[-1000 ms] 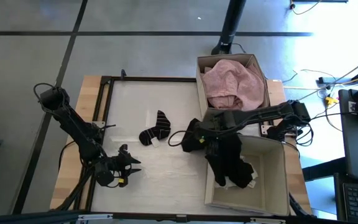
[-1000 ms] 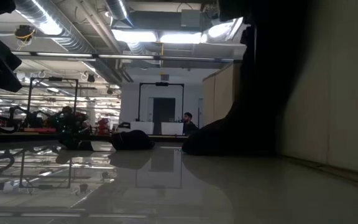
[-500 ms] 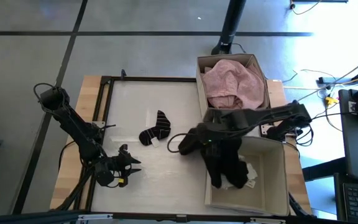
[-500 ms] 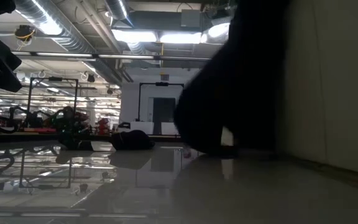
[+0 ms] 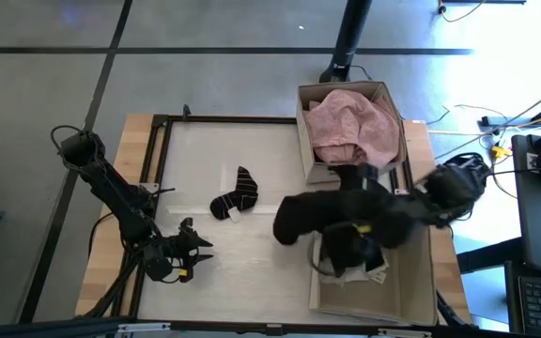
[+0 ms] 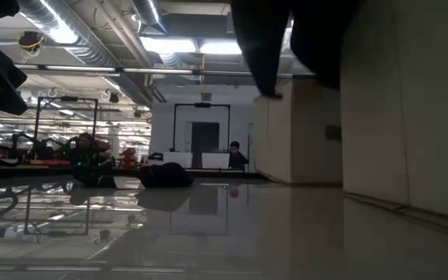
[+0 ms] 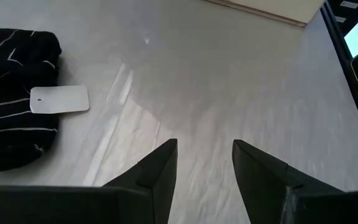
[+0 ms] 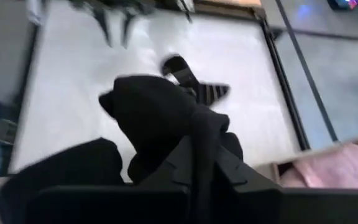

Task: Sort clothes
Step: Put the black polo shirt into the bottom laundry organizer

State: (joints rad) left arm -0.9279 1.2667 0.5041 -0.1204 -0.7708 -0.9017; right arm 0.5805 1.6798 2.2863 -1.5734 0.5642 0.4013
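Clothes lie in several spots: we see a black garment (image 5: 301, 214) hanging in our right gripper (image 5: 363, 228), whose fingers are clenched on the cloth, lifted clear of the table (image 5: 252, 258) at about four o'clock from the table's middle. Just beside it, at four o'clock, sits the near box (image 5: 411, 282) with dark and white pieces inside. At one o'clock the far box (image 5: 394, 99) holds a pink garment (image 5: 350, 127). A black striped sock (image 5: 234, 195) with a white tag lies near the middle. Our left gripper (image 5: 195, 246) waits at seven o'clock, fingers (image 7: 157, 171) spread above bare table.
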